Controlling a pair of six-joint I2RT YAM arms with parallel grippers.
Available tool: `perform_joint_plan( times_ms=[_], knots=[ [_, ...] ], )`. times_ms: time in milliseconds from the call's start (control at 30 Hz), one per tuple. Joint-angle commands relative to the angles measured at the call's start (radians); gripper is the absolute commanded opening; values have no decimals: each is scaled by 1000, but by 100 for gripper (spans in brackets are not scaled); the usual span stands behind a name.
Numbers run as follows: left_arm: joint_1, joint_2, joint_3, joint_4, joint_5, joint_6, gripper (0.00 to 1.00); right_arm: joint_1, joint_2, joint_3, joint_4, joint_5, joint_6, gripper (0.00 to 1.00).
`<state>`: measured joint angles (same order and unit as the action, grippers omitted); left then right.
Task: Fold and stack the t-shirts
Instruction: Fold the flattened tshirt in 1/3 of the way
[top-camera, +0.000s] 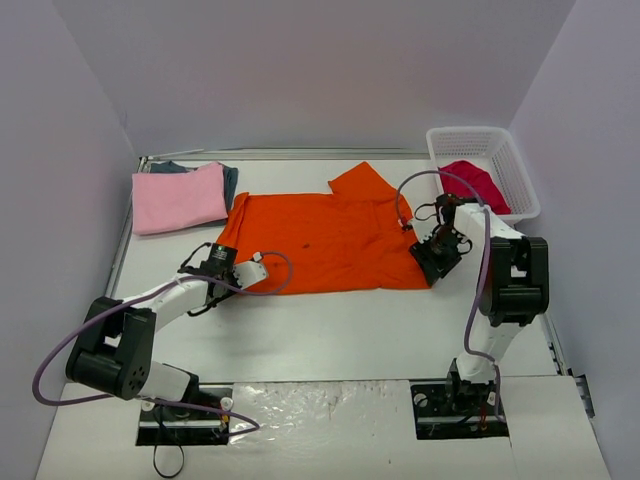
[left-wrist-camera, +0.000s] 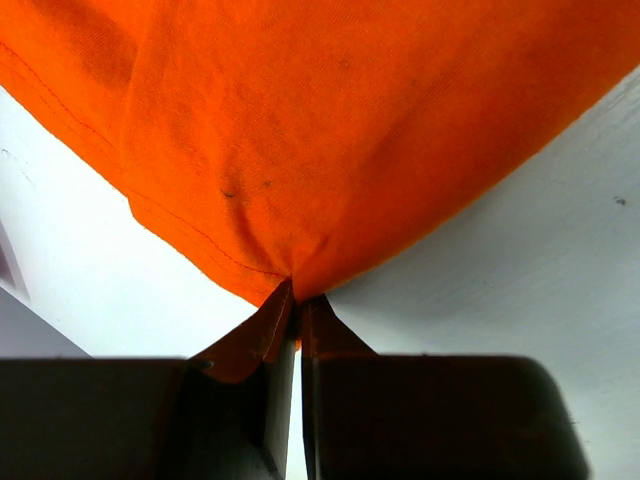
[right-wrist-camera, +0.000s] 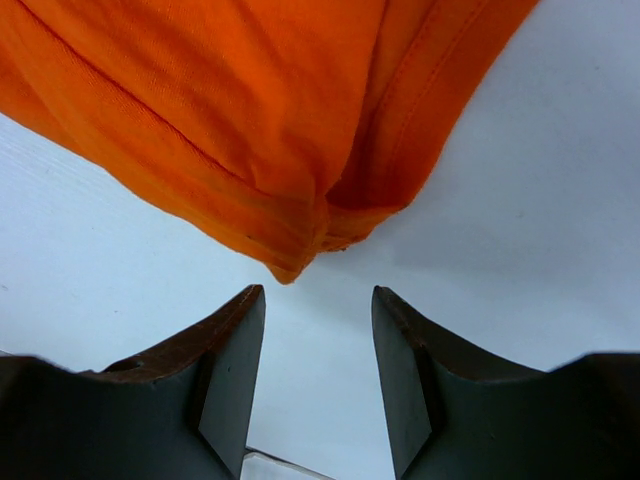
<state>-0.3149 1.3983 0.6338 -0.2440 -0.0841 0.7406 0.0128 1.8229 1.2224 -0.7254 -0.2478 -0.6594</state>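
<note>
Staring straight down the dark blocky fingers of the left gripper (left-wrist-camera: 298, 320) first: clamping tight on the near-left hem corner of the bright orange cotton t-shirt (left-wrist-camera: 330, 120), squeezing a little tongue of cloth up between the pads. Probably gripping right at the corner for steering the whole edge through a fold, rather than dragging a random bunch of fabric.

Moving over to the right gripper (right-wrist-camera: 318, 300): holding nothing, sitting with fingers spread fairly wide, hovering just short of the shirt's bunched near-right corner and lining up to straddle it. Guessing at needing both near corners pinched before lifting the hem evenly.

Seeing that orange shirt lying flat in the middle of the white table (top-camera: 330, 330), one sleeve poking toward the back. Already showing a lengthwise fold in half.

Spotting a folded light pink t-shirt (top-camera: 178, 198) at back left, resting on a dark blue-grey t-shirt (top-camera: 230, 180), so presumably marking the stacking spot. Also spotting a crimson red t-shirt (top-camera: 475, 183) crumpled inside the white plastic lattice basket (top-camera: 468, 133) at back right, presumably waiting its turn.
</note>
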Motion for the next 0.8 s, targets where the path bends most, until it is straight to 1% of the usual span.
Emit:
perform_joint_plan(
  times_ms=[0, 400, 500, 567, 600, 667, 767],
  knots=[
    [-3, -33, 29, -23, -8, -26, 2, 4, 19, -15, -52, -7, -32, 43],
    [-3, -12, 38, -15, -5, -53, 2, 6, 67, -35, -72, -53, -69, 43],
    [-3, -9, 40, -12, -6, -56, 2, 6, 75, -40, -72, -68, -75, 37],
    [-1, -10, 43, -12, -6, -66, 2, 4, 79, -44, -72, -77, -80, 25],
    [-3, -10, 44, -11, -3, -67, 2, 6, 82, -46, -72, -84, -82, 12],
    [-1, -9, 49, -12, 0, -73, 2, 6, 87, -47, -72, -82, -85, 1],
    [-3, -10, 58, -15, -3, -73, 2, 4, 78, -49, -72, -73, -85, 0]
  ],
)
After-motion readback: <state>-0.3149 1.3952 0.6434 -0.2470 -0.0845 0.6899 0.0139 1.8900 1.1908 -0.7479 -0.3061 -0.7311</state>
